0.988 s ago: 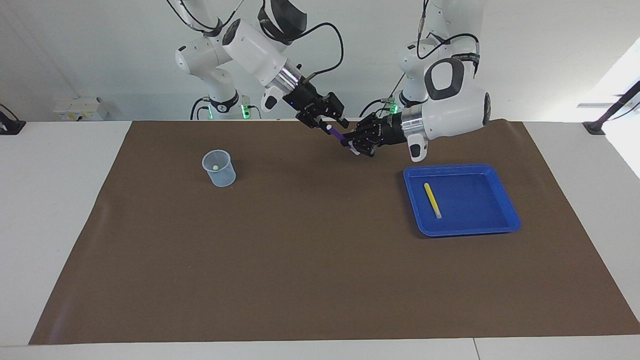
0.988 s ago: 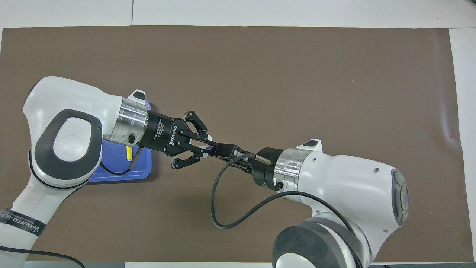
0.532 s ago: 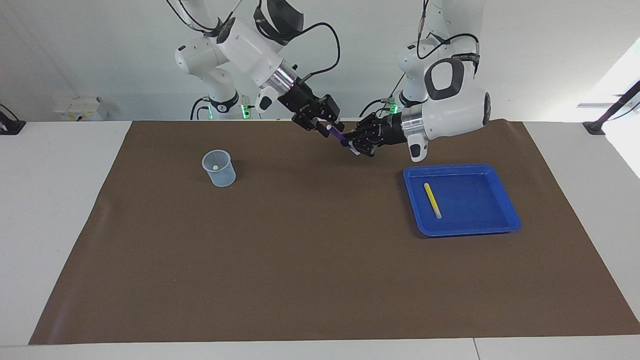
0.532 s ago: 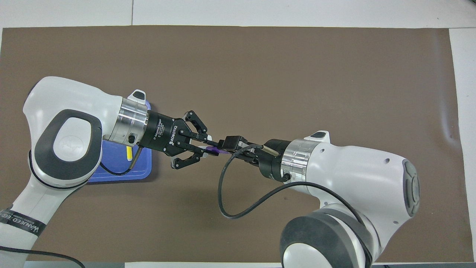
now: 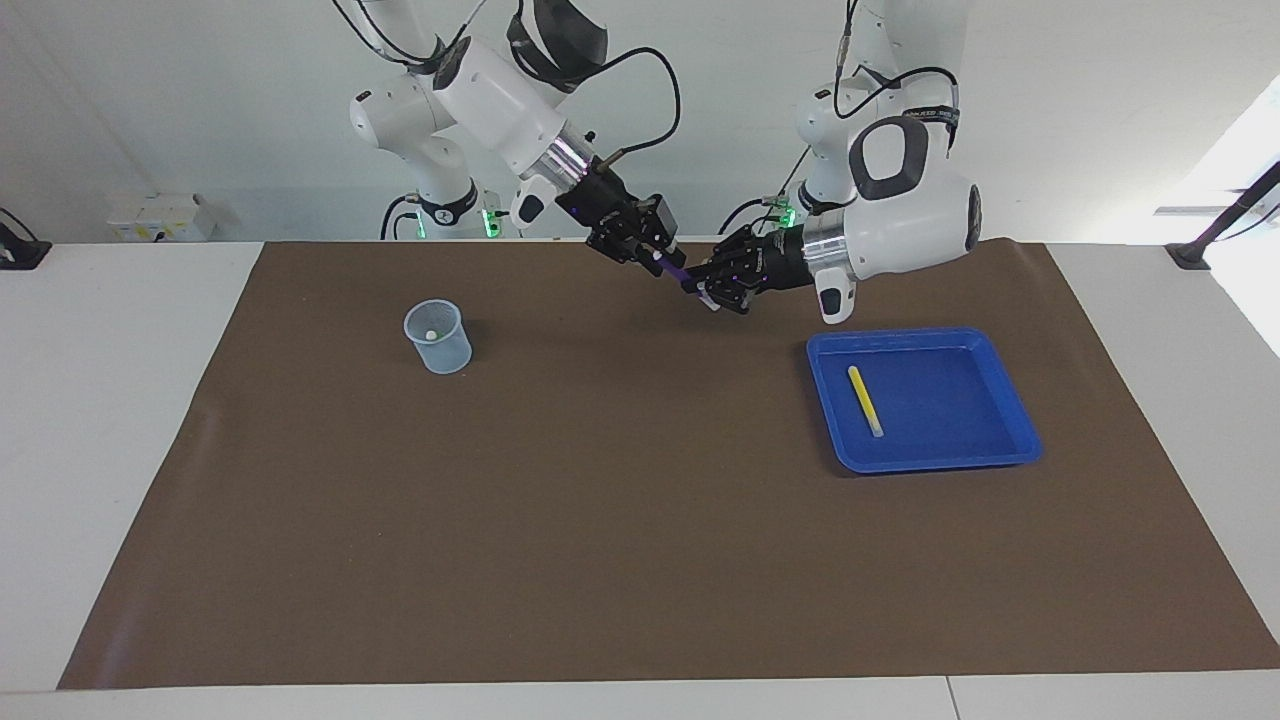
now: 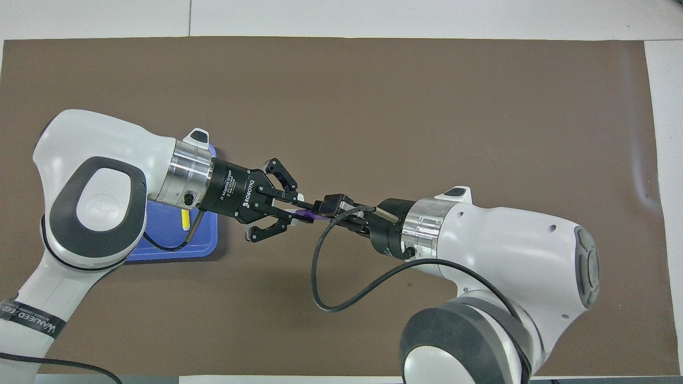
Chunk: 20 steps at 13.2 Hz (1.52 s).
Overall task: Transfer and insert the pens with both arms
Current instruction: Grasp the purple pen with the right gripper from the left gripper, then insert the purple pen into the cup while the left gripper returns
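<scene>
Facing view: you're mid-handover. Your left gripper [image 5: 712, 290] is up over the brown mat [image 5: 640, 560], jaws clenched on the purple pen [image 5: 677, 272], which slants up toward your right gripper [image 5: 652, 254]. The right gripper sits at the pen's upper end; I can't tell whether its jaws have clamped yet. The yellow pen [image 5: 865, 400] lies in the blue tray [image 5: 1010, 400] at the left arm's end of the counter. The clear cup [image 5: 438, 337] stands at the right arm's end, something pale-tipped in it, likely a pen already inserted.

Overhead view: both grippers meet tip to tip over the mat's middle. A short stretch of purple pen [image 6: 305, 215] shows between the left gripper [image 6: 296, 209] and the right gripper [image 6: 333, 205]. The right arm's cable [image 6: 320, 277] loops below it. The tray [image 6: 205, 248] is mostly covered by the left arm; the cup is hidden.

Next move, as I read it: get the right gripper firm on the pen before the left lets go. Release early and the pen drops. Then carry it to the cup, tip down.
</scene>
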### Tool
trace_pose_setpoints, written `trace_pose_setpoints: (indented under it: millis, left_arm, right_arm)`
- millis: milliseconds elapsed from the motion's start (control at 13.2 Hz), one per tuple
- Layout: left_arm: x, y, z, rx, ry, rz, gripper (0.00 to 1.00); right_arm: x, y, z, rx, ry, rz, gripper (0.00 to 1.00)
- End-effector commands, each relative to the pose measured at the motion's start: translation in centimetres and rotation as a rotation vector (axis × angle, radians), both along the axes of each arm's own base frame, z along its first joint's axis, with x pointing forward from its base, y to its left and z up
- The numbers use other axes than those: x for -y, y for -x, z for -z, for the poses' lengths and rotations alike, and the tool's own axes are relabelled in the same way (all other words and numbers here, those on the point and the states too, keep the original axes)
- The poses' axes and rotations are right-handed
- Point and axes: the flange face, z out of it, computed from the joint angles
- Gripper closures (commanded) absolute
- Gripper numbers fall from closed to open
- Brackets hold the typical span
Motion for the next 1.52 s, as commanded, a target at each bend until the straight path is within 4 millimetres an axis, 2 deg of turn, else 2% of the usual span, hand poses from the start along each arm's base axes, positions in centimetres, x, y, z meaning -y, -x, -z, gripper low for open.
trace_pose_setpoints:
  millis: [0,304,380,456,532,684,836,988,1065,1141,1293,1445]
  left_arm:
    - [-0.1,0.7,-0.3,0.003,-0.008,-0.033,1.00]
    - [0.0,0.6,-0.4,0.007,-0.011,-0.041,1.00]
    - [-0.2,0.3,-0.7,0.022,-0.008,-0.051,0.55]
    - [-0.5,-0.4,-1.1,0.034,-0.014,-0.091,0.02]
    - [-0.8,-0.5,-1.3,0.032,-0.020,-0.108,0.00]
    - [-1.2,-0.5,-1.7,0.049,-0.031,-0.112,0.00]
    - [-1.5,-0.7,-1.8,0.069,-0.062,-0.095,0.00]
    - [-2.2,-1.4,-2.6,0.219,-0.241,-0.013,0.00]
    - [-2.7,-1.8,-2.5,0.299,-0.349,0.035,0.00]
    - [-3.4,-2.2,-2.1,0.352,-0.424,0.069,0.00]
    - [-4.8,-2.2,-1.4,0.425,-0.450,0.176,0.00]
    - [-8.3,-3.1,-0.9,0.496,-0.428,0.270,0.00]
  right_arm:
    - [0.0,-0.3,-0.1,0.010,0.014,-0.021,1.00]
    - [0.1,-0.3,0.0,0.005,0.016,-0.023,1.00]
    - [0.1,-0.3,0.0,0.004,0.016,-0.022,1.00]
    - [0.2,-0.2,0.0,-0.006,0.017,-0.030,1.00]
    - [0.6,-0.3,0.2,-0.020,0.021,-0.046,1.00]
    - [2.8,-1.0,0.5,-0.030,0.048,-0.110,1.00]
    - [7.7,-2.6,-0.6,-0.023,0.130,-0.204,1.00]
    - [13.4,-4.3,-2.2,-0.022,0.247,-0.330,1.00]
    - [16.2,-4.7,-2.3,-0.013,0.317,-0.392,1.00]
    - [18.8,-5.1,-2.0,0.009,0.368,-0.447,1.00]
    - [22.4,-5.1,-1.0,0.044,0.499,-0.577,1.00]
    - [25.3,-4.3,0.7,0.019,0.659,-0.709,1.00]
